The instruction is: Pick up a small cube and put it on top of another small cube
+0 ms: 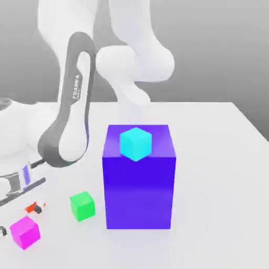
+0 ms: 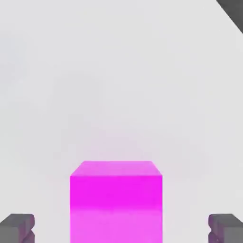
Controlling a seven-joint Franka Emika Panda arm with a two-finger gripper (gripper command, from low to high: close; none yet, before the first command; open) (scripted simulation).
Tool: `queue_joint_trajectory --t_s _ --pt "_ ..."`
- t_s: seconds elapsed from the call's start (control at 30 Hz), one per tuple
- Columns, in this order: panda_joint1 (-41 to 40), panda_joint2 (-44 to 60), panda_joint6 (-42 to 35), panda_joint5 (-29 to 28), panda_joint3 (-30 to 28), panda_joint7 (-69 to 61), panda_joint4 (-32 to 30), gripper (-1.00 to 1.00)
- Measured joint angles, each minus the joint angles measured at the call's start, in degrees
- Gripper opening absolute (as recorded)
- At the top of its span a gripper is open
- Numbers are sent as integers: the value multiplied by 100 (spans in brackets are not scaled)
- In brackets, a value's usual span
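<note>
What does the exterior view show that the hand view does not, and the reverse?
Exterior view alone: the white arm, the big blue-violet block with a cyan cube on top, the green cube and the small orange-red cube. Hand view alone: the open gripper, its dark fingertips apart. Both: the magenta cube and the white table.

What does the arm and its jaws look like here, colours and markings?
The white, rounded Franka arm has one link with a dark grey side panel lettered "FRANKA" in white. The gripper has dark grey, blocky fingertips. No cables visible.
</note>
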Motion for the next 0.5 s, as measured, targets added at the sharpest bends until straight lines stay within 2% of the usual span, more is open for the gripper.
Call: queue_joint_trajectory --t_s 0.23,0.4,0.5 --pt "3 -3 -17 1 -4 -4 -2 -100" --pt "375 -913 -642 -678 -501 470 -260 -100" --pt "555 -1552 -722 -1059 -565 346 -775 -100"
